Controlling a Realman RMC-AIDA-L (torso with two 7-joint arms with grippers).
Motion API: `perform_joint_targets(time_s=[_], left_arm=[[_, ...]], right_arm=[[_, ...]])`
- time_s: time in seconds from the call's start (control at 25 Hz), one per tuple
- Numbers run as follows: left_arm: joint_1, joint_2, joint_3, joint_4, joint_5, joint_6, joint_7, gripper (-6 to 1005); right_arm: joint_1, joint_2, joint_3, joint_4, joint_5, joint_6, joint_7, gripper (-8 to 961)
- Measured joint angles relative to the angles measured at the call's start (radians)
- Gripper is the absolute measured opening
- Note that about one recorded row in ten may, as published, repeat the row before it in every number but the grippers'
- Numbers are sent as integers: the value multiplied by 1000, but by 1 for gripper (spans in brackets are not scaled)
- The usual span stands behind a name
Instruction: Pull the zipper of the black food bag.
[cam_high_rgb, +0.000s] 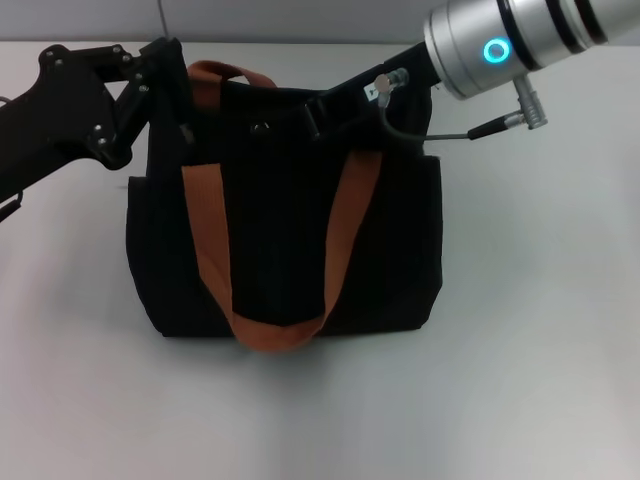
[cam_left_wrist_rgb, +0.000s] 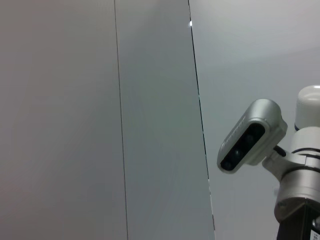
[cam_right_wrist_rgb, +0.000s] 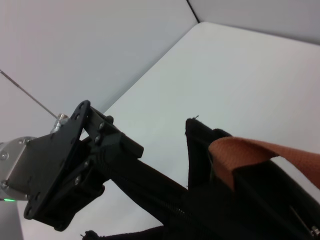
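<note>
Desk (cam_high_rgb: 540, 330): white, carries everything.

Black food bag (cam_high_rgb: 280, 220): lies on the desk mid-scene, top edge toward the far side. Two rust-orange strap handles (cam_high_rgb: 270, 335); one loops over the near face, the other rises at the far top edge.

Left gripper (cam_high_rgb: 175, 85): black, at the bag's far left top corner, touching the fabric there. The right wrist view shows it from beyond the bag (cam_right_wrist_rgb: 105, 165), jaws set down onto the top edge beside the zip track; they stand nearly closed, on the fabric.

Right gripper (cam_high_rgb: 330, 110): reaches down from the silver arm onto the top edge right of centre. Jaws merge with the black fabric; state unclear.

Zipper: slider not made out in any view.
</note>
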Motion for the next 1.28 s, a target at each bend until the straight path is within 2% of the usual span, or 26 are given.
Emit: perform_joint_targets(time_s=[0.2, 0.92, 1.12, 1.28], left_arm=[[4, 0, 0, 0, 0, 0, 0, 102], [18, 12, -38, 0, -1, -9, 3, 109], [19, 16, -40, 0, -1, -9, 3, 110], [19, 18, -40, 0, -2, -10, 4, 112]], right_arm=[[-27, 0, 0, -89, -58, -17, 43, -1], [-35, 0, -38, -253, -246, -87, 216, 0], [-75, 1, -38, -366, -324, -135, 292, 1], [-143, 3, -37, -485, -381, -168, 337, 1]])
